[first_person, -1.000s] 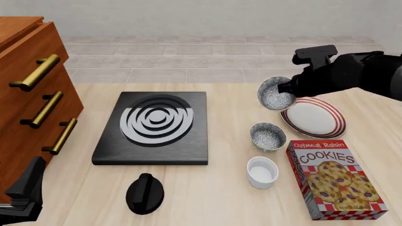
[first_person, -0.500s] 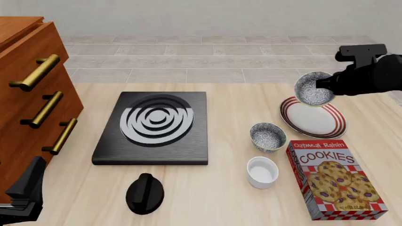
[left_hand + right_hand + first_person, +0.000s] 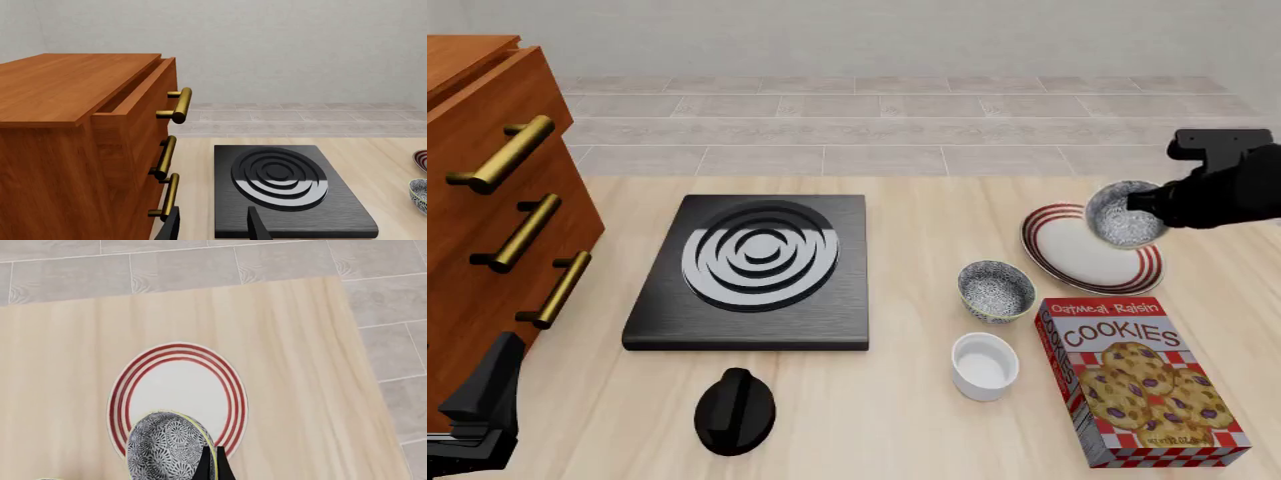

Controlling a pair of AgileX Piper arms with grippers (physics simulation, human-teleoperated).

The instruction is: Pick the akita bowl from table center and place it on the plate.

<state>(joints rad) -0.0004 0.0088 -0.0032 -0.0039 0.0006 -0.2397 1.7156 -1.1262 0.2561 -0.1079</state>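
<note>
The akita bowl (image 3: 1125, 213) hangs tilted above the plate (image 3: 1078, 262), its rim pinched between the right gripper's (image 3: 1144, 203) fingers, over the plate's far-right part; the plate lies near the table's (image 3: 921, 420) right edge; a twin bowl (image 3: 996, 289), a white cup (image 3: 984, 365) and a cookie box (image 3: 1141, 379) sit nearer the front edge; the left gripper (image 3: 212, 225) — fingers apart, holding nothing — idles by the stove plate (image 3: 755, 268) and drawer chest (image 3: 487, 200).

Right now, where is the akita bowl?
In the front view the akita bowl is at far right, tilted, held by the right tool above the plate.
</note>
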